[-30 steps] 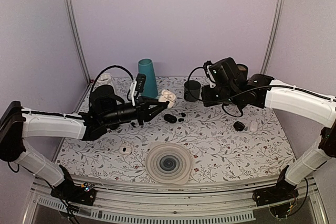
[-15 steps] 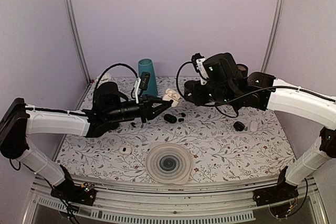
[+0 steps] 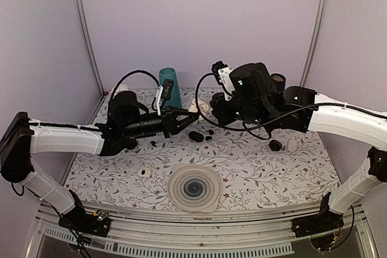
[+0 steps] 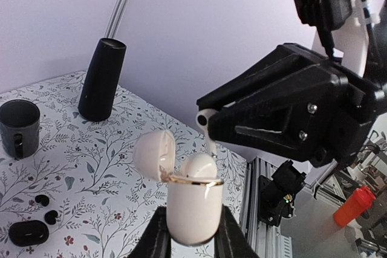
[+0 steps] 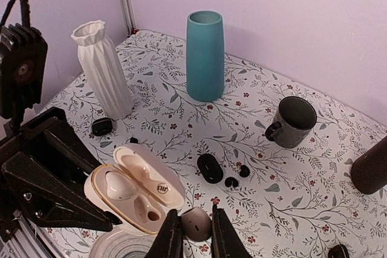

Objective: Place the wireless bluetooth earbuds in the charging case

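While aloft over the middle of the counter, the left hand (image 4: 192, 237) grips an open case (image 4: 193, 206) holding one earbud (image 4: 199, 165). The right hand (image 5: 192, 235) pinches a second earbud (image 5: 196, 223).

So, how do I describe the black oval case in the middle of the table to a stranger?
On the flower-patterned table, find the tall teal vase. In front of it, toward the near edge, lies a closed black oval case. Unlike the other black case by the white ribbed vase, this one has two tiny black earbuds right beside it.
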Available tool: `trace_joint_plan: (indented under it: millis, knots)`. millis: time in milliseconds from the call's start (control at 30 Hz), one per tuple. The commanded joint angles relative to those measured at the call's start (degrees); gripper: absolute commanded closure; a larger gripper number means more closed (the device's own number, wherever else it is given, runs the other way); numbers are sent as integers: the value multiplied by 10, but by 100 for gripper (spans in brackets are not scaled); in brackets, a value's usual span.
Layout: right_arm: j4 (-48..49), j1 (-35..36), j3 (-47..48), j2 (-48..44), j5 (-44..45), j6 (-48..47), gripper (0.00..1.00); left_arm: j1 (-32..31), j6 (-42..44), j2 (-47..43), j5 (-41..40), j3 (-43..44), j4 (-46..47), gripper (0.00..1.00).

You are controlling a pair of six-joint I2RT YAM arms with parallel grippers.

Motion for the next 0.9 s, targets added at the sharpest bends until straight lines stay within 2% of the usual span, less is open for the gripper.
trace_joint_plan:
  millis: [0, 567, 867]
  knots:
    - [21, 11, 17, 4, 24, -16, 86, 7, -4, 5, 10, 17, 2, 100]
    - [33, 30, 24, 32, 50, -41, 86, 7, -15, 4, 15, 19, 10, 100]
    - [35, 37, 22, 37, 43, -49, 86, 8, -26, 0, -9, 13, 20, 100]
